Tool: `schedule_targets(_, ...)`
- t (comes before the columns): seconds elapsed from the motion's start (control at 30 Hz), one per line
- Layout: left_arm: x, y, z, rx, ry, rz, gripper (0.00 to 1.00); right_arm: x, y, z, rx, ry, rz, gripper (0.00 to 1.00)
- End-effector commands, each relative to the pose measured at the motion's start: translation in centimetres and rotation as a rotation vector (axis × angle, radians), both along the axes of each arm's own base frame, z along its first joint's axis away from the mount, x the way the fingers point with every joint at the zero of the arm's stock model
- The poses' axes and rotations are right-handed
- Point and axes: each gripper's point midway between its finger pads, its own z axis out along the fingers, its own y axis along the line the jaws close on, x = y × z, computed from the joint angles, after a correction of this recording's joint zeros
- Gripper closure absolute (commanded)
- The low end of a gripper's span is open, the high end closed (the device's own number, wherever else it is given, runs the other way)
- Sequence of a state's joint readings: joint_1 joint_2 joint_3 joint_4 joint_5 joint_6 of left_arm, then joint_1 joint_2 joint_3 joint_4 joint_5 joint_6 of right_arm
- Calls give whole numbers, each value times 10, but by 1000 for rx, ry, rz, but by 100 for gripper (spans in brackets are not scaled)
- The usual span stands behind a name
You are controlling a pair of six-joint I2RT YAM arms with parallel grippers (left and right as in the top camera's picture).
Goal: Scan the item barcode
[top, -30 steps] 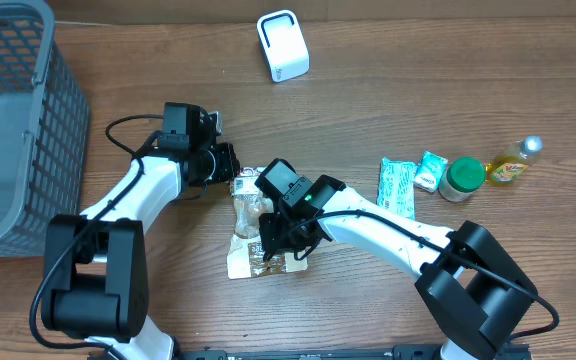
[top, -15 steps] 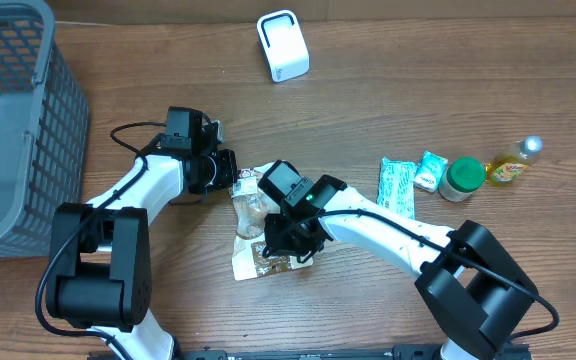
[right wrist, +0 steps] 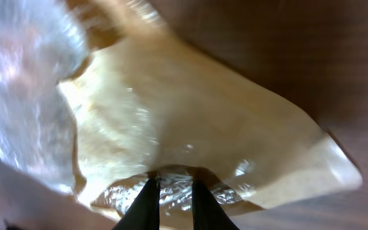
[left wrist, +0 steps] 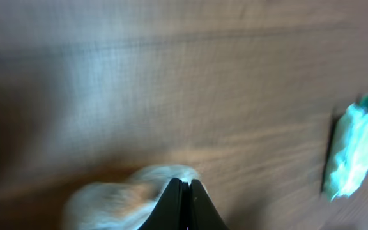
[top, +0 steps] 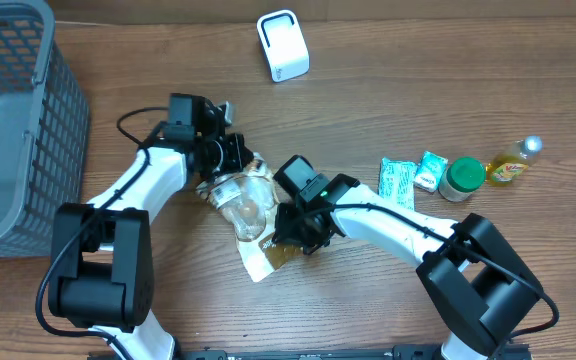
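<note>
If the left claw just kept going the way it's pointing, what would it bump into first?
The left gripper is pinched shut on the snack bag, so that comes first. Beyond it, probably bare wooden table; the green packet sits off to one side, though the blur makes depth uncertain.

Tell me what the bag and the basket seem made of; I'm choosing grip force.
The bag: thin plastic film, clear and glossy above, tan, possibly paper-backed below; it crinkles and glints. The basket: likely moulded plastic, matte grey; uniform open grid walls.

Overhead sharp and evenly lit — the 2 wrist views blur badly, glare on the bag [right wrist: 171, 121].
</note>
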State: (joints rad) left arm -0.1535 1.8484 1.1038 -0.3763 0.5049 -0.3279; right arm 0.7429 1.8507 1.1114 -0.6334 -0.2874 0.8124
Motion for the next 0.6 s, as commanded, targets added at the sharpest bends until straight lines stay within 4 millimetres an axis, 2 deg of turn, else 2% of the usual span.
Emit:
schedule_targets(0.0,-15,5,-20,106,85,13,96,26,-16,1,-21,-65,-62,86)
schedule_targets(0.2,-45,25,-35,228,208,12,96,60,-25,7,21,-157,-69,86)
schedule_targets(0.37,-50,27,-36,245,215,-12,95,86,-24,16,71,-247,-73,79)
schedule_targets(0.4,-48,27,-35,243,208,-11,96,88,-24,17,76,-253,-78,74)
schedule_targets(0.5,-36,27,-20,222,187,1,96,90,-25,18,82,-252,-81,62)
schedule_targets(0.57,-24,29,5,197,170,14,96,84,-17,22,126,-255,1,53)
